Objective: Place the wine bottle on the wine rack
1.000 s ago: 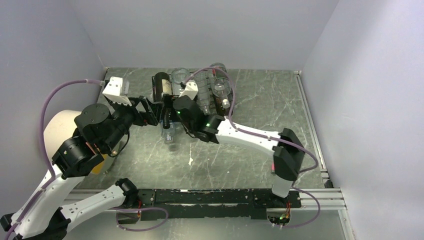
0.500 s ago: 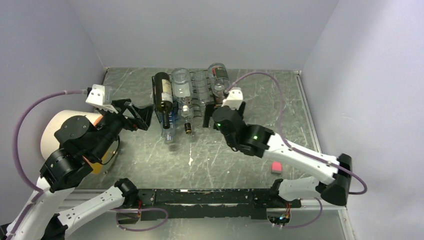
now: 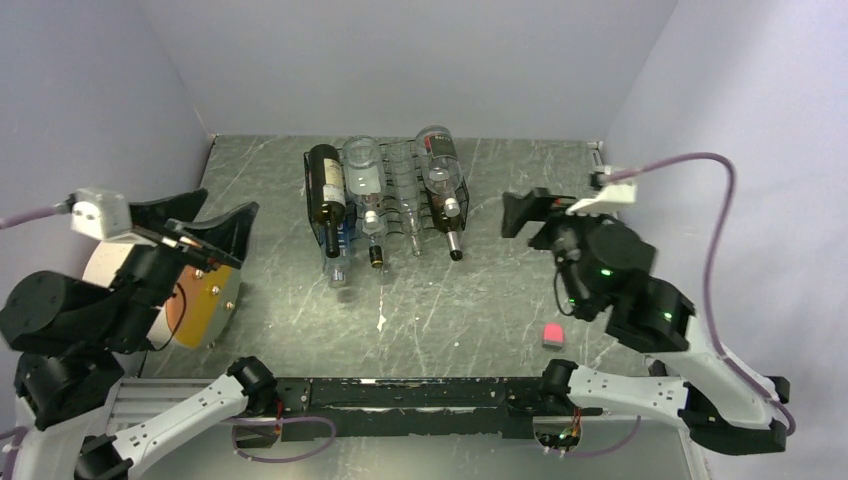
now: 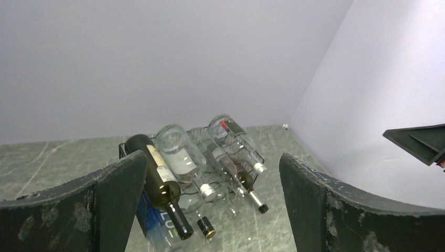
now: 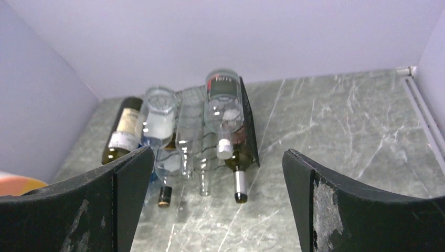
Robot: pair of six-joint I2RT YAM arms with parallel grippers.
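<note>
The black wire wine rack [image 3: 402,172] stands at the back middle of the table with several bottles lying in it. The dark green wine bottle [image 3: 325,190] with a cream label lies on the rack's upper left, neck toward me; it also shows in the left wrist view [image 4: 157,176] and the right wrist view [image 5: 122,134]. My left gripper [image 3: 215,222] hovers well to the left of the rack, open and empty [image 4: 212,157]. Off to the rack's right, my right gripper [image 3: 535,212] is also open and empty [image 5: 218,152]. Neither touches a bottle.
Clear glass bottles [image 3: 362,170] and a dark bottle with a silver neck [image 3: 452,235] fill other slots. A small pink block [image 3: 551,335] lies front right. A white roll with an orange end [image 3: 200,310] sits under the left arm. A metal rail [image 3: 625,250] runs along the right wall.
Both arms have drawn back from the rack: the left one to the near left, the right one to the right. The dark wine bottle stays lying on the rack.
</note>
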